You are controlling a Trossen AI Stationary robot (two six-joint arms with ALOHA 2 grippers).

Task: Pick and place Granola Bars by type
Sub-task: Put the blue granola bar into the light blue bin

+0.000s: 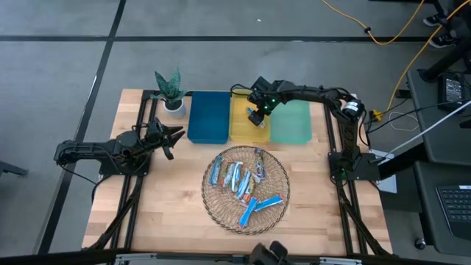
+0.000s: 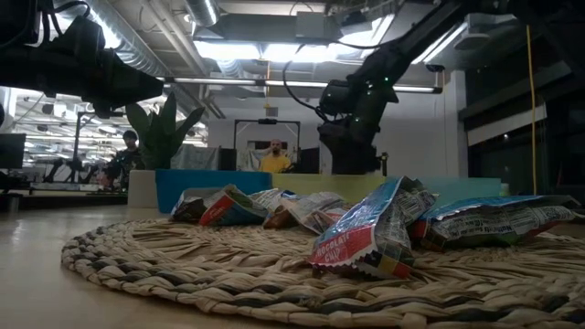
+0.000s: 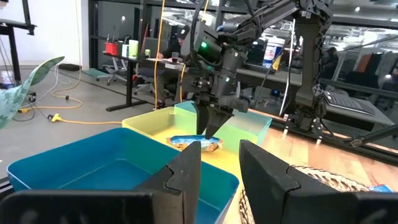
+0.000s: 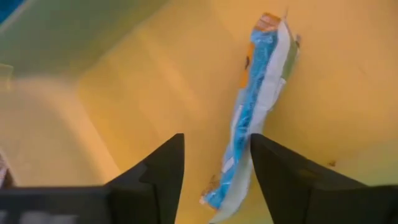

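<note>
The placing step was in hand. The right claw (image 1: 257,116) hung over the yellow tray (image 1: 241,126), its fingers spread apart with nothing between them, and one granola bar (image 4: 258,106) lay on the tray floor just below, seen through the gap. From the left wrist view the same bar (image 3: 194,144) rested flat in the yellow tray under that claw, so the drop looked done. The next move would likely call for lifting clear of the tray walls and going to the wicker basket (image 1: 276,216) for another bar, choosing by wrapper type.

The remaining Granola Bars (image 1: 239,179) lay heaped in the basket at mid-counter, some overlapping, which could make a clean single pick awkward. Their wrappers were thin, crinkled foil, blue and silver with red patches, probably slippery and easily crushed. The basket was a flat round coil of woven fibre with a low rim. The blue tray (image 1: 208,116) and green tray (image 1: 293,121) flanked the yellow one, all smooth rigid plastic.

The left claw (image 1: 176,135) waited near the counter's left edge, beside the blue tray, fingers apart and empty.
</note>
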